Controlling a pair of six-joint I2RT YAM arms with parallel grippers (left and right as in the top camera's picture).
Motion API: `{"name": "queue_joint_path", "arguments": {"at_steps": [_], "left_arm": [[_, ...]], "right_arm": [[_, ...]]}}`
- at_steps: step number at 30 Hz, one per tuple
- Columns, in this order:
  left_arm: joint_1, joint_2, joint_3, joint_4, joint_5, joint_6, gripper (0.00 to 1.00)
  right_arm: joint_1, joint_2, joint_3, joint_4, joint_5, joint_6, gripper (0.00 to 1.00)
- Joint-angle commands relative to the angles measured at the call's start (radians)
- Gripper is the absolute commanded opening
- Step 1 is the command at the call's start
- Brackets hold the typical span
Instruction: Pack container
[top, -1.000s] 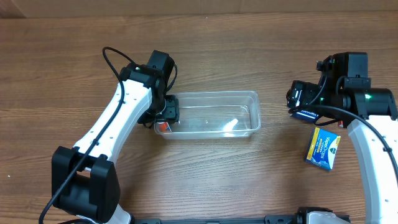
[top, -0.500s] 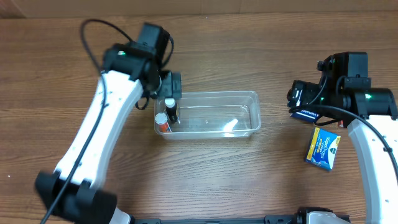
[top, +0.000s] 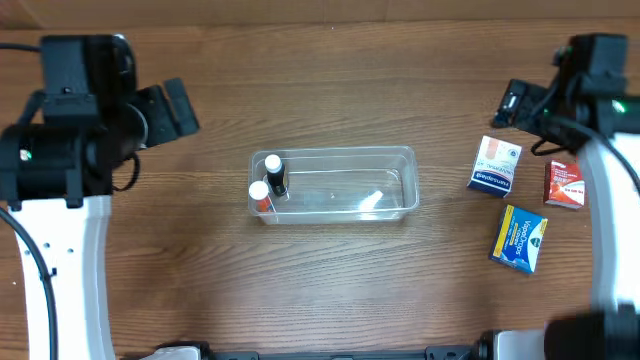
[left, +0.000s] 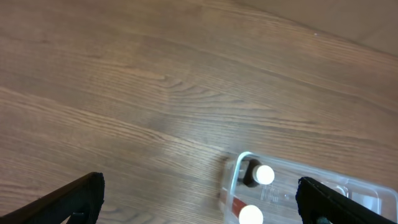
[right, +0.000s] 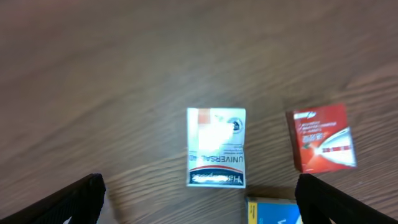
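**Both arms raised, container mid-bench with two bottles inside**

Container (top: 340, 190) sits upright at the centre of the bench (top: 320, 300), long side running 9 to 3 o'clock. Two white-capped bottles stand caps up, crowding its 9 o'clock end. The dark bottle (top: 275, 172) is in the far corner. The orange-labelled bottle (top: 260, 193) is just beside it at 7 o'clock. There is a white glint near the container's 3 o'clock end; can't tell what it is.

Left fingers (left: 71, 198) are spread wide and empty. They are high over the bench at about 10 o'clock of the container, well apart from it. Left wrist view catches most of the container's length, along its far side.

Right fingers (right: 71, 198) are also spread wide and empty, above the boxes.

Three boxes lie flat at 3 o'clock of the container, well apart from it. The white-and-blue box (top: 494, 166) is nearest. The red box (top: 566, 184) is at its 3 o'clock, and the blue-and-yellow box (top: 519, 238) at its 5 o'clock. The boxes are near each other but not touching.
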Motion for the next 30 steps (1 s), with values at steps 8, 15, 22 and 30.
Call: {"name": "queue_joint_path", "arguments": {"at_steps": [8, 15, 22, 30], "left_arm": [[0.024, 0.083, -0.001, 0.002, 0.078, 0.045, 1.00], [0.024, 0.093, -0.001, 0.003, 0.078, 0.045, 1.00], [0.024, 0.093, -0.001, 0.003, 0.078, 0.045, 1.00], [0.024, 0.093, -0.001, 0.003, 0.078, 0.045, 1.00]], "right_arm": [[-0.037, 0.275, -0.002, 0.013, 0.000, 0.012, 1.00], [-0.037, 0.381, -0.003, 0.016, -0.001, 0.011, 1.00], [-0.037, 0.451, -0.004, 0.022, -0.027, 0.000, 1.00], [-0.037, 0.467, -0.010, 0.023, -0.043, -0.015, 0.99]]}}
